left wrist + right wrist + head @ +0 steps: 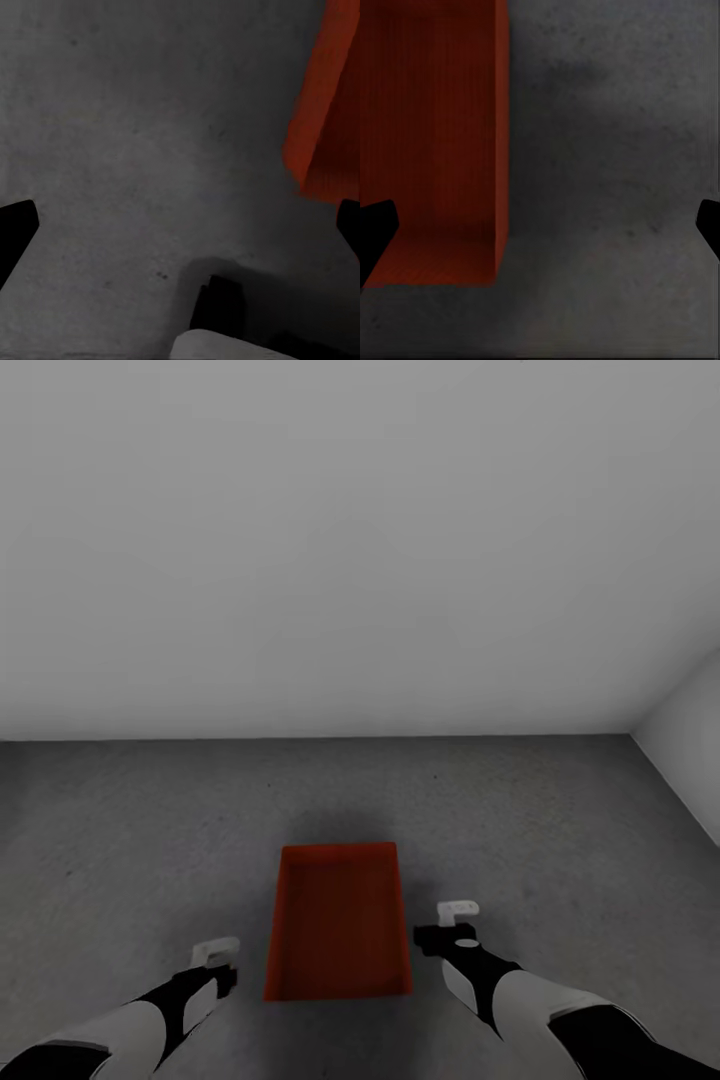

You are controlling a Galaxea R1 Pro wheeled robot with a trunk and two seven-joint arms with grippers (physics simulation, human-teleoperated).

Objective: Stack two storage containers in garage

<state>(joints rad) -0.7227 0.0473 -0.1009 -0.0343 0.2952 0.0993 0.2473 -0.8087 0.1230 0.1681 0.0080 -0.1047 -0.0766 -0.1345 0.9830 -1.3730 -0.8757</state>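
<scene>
Your left arm (pixel 150 1015) and right arm (pixel 530 1000) share one look: smooth white forearm shells, black wrist sections, and a small white block at each tip. In your wrist views, the fingers (pixel 16 232) render plain matte black.

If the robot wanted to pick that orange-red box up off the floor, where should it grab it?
Probably by the two long side walls, one gripper on each. The storage container sits open-topped on the grey floor, with the left gripper and right gripper already flanking it, both open. Coming down from above onto the thin rims looks easiest.
</scene>
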